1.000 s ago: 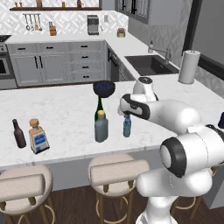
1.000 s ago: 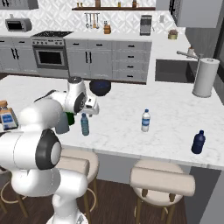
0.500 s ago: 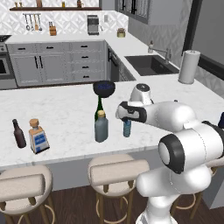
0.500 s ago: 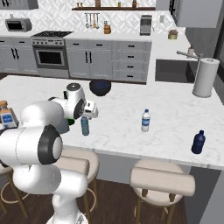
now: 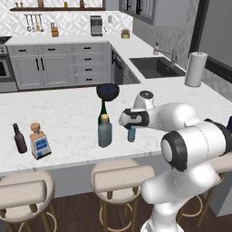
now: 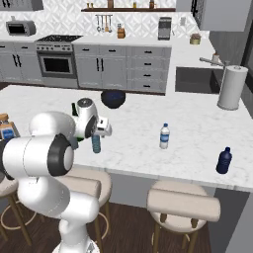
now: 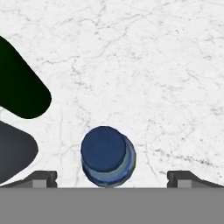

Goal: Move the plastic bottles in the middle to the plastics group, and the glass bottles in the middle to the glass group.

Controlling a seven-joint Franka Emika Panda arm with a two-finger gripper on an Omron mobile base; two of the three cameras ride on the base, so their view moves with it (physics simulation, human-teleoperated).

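The plastic bottle, small, teal and blue-capped, stands in the middle of the white counter. From above its blue cap sits between my fingertips. My gripper hangs open just over it, one finger on each side and neither touching. Just left of it are the glass bottles: a tall dark green wine bottle and a stout grey-blue bottle with a tan cap. The glass group, a small brown bottle and a square blue-labelled bottle, stands far left. The plastics group, a whitish bottle and a dark blue object, stands to the right.
A dark bowl sits behind the middle bottles. A paper towel roll stands at the far right by the sink. Padded stools line the counter's near edge. Bare marble lies between the middle and each group.
My hand has come down over the teal bottle, jaws still wide. No bottle has moved.
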